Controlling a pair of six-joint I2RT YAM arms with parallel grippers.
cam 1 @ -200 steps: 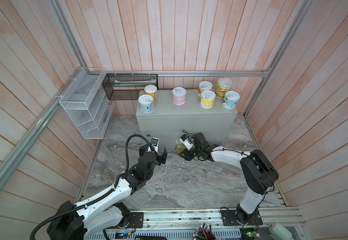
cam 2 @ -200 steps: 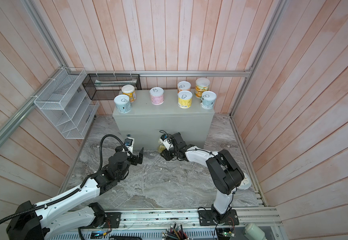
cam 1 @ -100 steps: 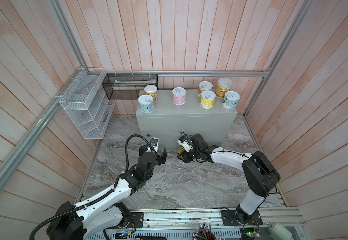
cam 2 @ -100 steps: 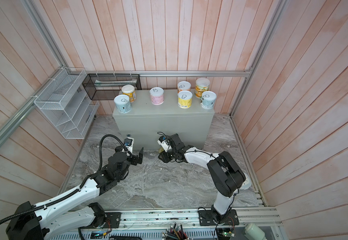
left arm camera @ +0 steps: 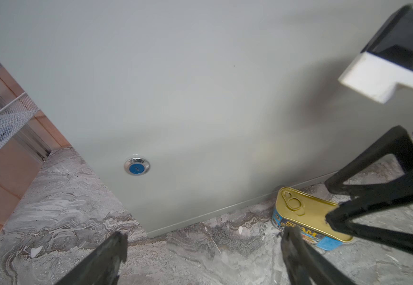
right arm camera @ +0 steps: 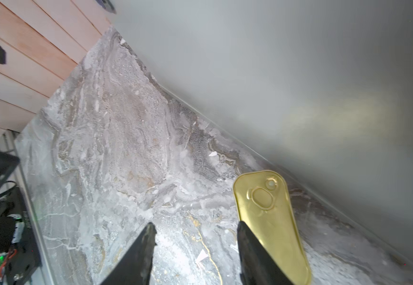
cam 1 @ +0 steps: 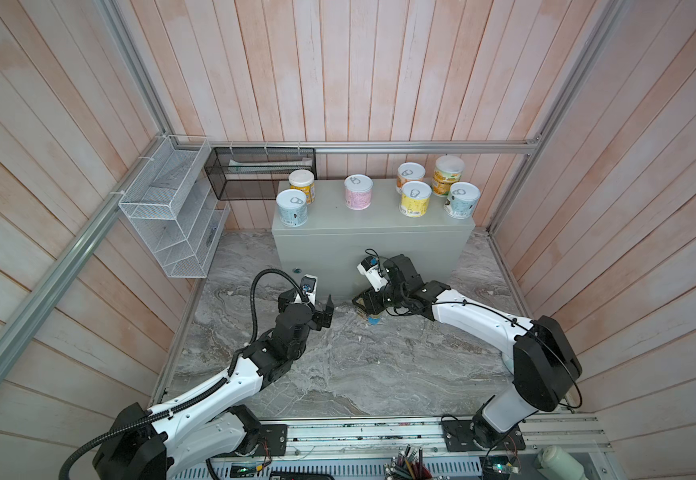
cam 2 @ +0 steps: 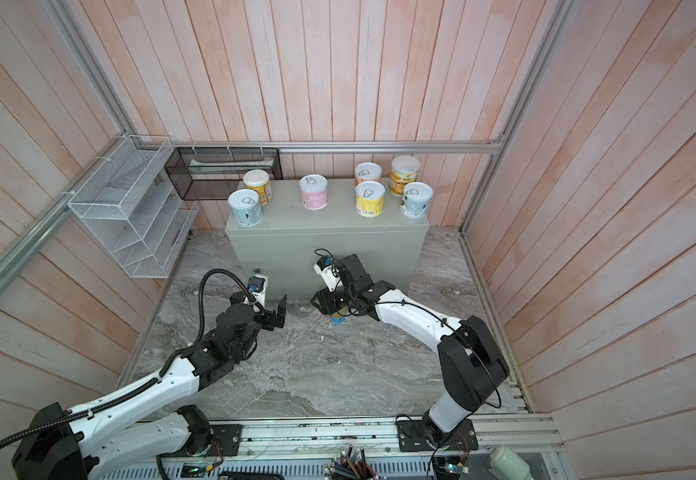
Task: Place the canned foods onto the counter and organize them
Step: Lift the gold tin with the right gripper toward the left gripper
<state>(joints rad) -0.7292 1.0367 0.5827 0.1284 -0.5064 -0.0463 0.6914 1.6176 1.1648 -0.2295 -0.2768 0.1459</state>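
Seven round cans point(cam 1: 358, 192) upright across grey metal surface point(cam 1: 379, 218). Gold-topped Spam tin point(left arm camera: 306, 212) flat on marble point(cam 1: 359, 365), just beside its front base.

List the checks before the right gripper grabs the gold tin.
1. Gold tin on the marble, top up, by the counter front: ok.
2. Right gripper open: ok.
3. Tin between its fingers: not ok; it lies beside one.
4. Left gripper open, clear of the tin: ok.
5. Bare room on the counter top: ok.
6. Tin narrow enough for the grip: ok.
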